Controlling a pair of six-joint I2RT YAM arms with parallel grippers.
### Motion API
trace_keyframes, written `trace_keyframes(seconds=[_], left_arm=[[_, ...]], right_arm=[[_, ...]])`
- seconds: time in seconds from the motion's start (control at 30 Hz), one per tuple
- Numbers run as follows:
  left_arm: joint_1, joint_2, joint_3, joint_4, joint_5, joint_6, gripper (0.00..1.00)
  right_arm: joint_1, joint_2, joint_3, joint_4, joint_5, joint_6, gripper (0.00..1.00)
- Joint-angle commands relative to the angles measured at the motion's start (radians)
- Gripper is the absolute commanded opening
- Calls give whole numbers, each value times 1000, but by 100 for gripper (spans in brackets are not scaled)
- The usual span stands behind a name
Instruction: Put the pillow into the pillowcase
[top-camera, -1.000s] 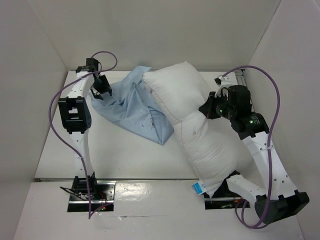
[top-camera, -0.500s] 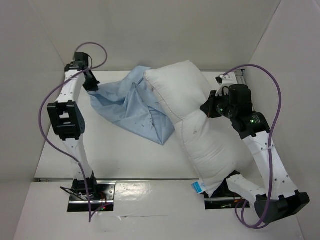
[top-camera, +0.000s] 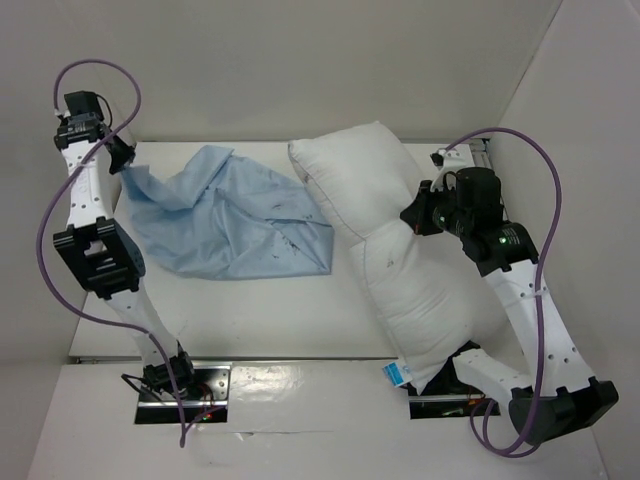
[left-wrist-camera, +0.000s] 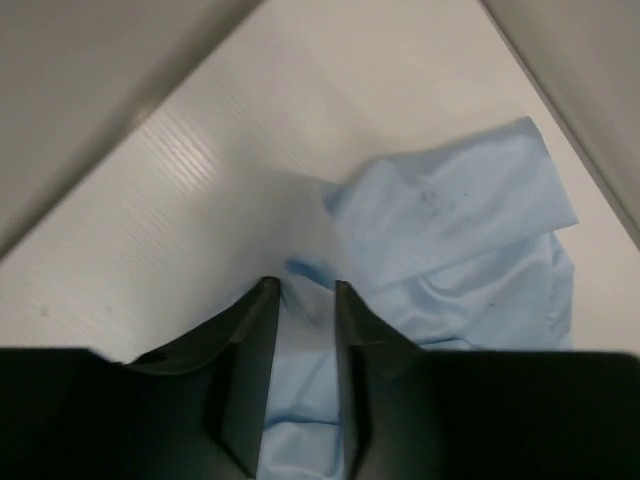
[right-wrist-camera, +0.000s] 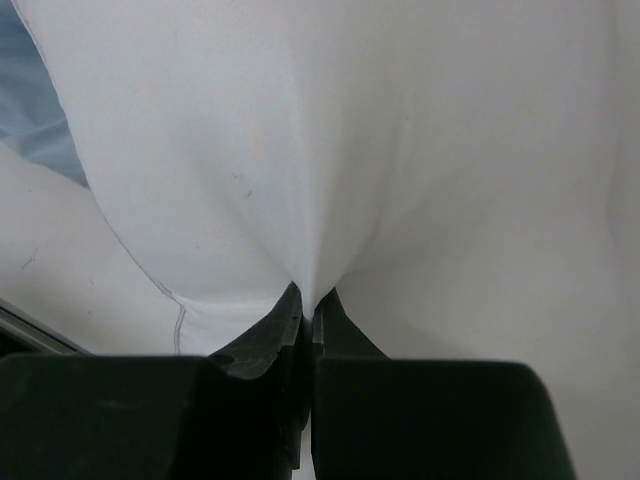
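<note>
The big, plump white pillow (top-camera: 400, 285) lay on the right side of the table (top-camera: 250, 310). Its long side ran from the far middle down to the near right. The thin, wrinkly light blue pillowcase (top-camera: 230, 215) lay spread out just to its left. The right gripper (top-camera: 416, 214) was pinched tight on the pillow's middle. The left gripper (top-camera: 124, 160), far off to the left, was opening at a corner of the pillowcase.

Left tool (left-wrist-camera: 302, 292) opening, right tool (right-wrist-camera: 306, 300) clamped.
</note>
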Motion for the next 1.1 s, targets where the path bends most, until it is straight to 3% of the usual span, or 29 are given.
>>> trace_keyframes(seconds=[0.0,0.1,0.13,0.33,0.6,1.07], left_arm=[[-44,63,29,-36,130,28,44],[-146,42,41,-56,106,66,68],[-203,27,41,-56,90,83,69],[-353,-28,-94,-38,130,111,66],[-418,14,-267,-38,129,122,68],[-464,111,-290,67,104,90,67]], right_arm=[[-5,-15,59,82,-27,-9,0],[-5,-6,59,92,-37,-9,0],[-5,-6,59,92,-37,-9,0],[-5,3,48,101,-47,-9,0],[-5,12,48,101,-47,-9,0],[-5,22,39,101,-67,-9,0]])
